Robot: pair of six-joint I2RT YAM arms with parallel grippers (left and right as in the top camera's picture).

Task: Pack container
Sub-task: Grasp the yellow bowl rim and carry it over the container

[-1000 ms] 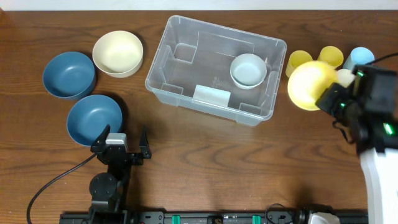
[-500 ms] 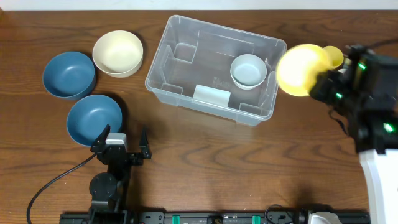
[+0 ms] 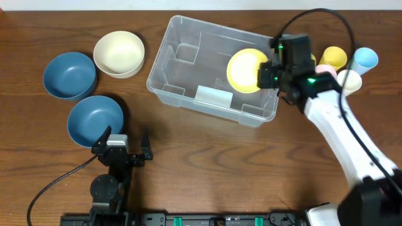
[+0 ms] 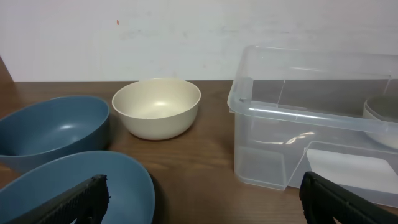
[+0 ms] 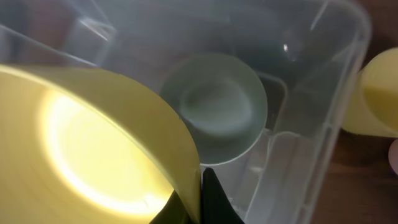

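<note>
- The container (image 3: 164,61) sits open-topped at the middle of the desk's (image 3: 207,163) far edge.
- Packed so far: one pale bowl (image 5: 217,112) rests on the container's floor toward its right end. The right wrist view shows it; from overhead it is hidden under the load.
- In hand: the right pincer (image 5: 200,186) is clenched on the rim of a yellow bowl (image 3: 245,70). It holds the bowl above the container's right half, over the pale bowl. I judge this to be the second item, about to be nested there and not yet set down.
- The left pincer (image 3: 127,140) is released, jaws wide and grasping nothing, near the desk's front edge on the left.
- Left to pack, by my reckoning: two blue bowls (image 3: 69,75) and one cream bowl (image 3: 119,54) toward the far left corner, plus the cups (image 3: 333,57) at the far right corner.
- Count: one container and five bowls (two blue, one cream, one yellow, one pale).
- Cups: yellow, pale blue and cream show plainly, and a pinkish one sits partly behind the arm. The arm may hide more.
- The task looks early, since most things lie outside the container.
</note>
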